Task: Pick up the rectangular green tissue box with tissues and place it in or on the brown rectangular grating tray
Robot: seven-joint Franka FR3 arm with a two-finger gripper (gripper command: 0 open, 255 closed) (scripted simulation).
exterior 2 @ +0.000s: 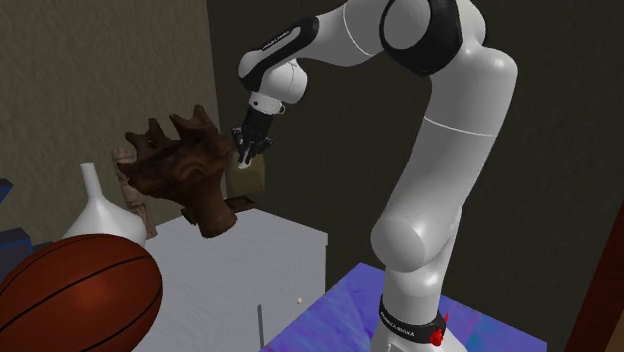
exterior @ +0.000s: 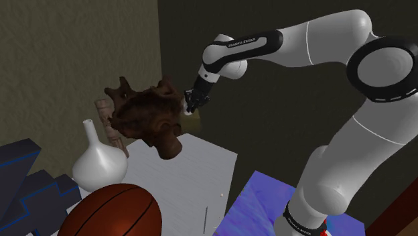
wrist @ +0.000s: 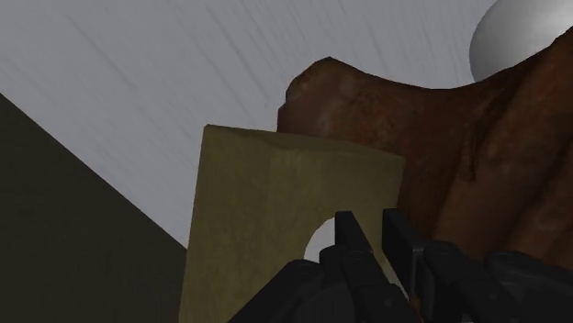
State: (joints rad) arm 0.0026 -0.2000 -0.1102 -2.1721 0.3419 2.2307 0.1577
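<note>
Dull olive-green rectangular tissue box, white tissue seen in its rounded opening, clasped by the black two-finger gripper, just beside a rough dark-brown lumpy object, over a smooth white table, dim olive walls behind.

A grey table carries a white vase and brown sculpture.

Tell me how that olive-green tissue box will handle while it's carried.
Likely light and fairly stiff: the tissue box hangs from the hand above the white table, sides unbowed. The grip looks narrow, by the oval opening, so it may swing or twist. Flat faces suggest it will not roll.
</note>
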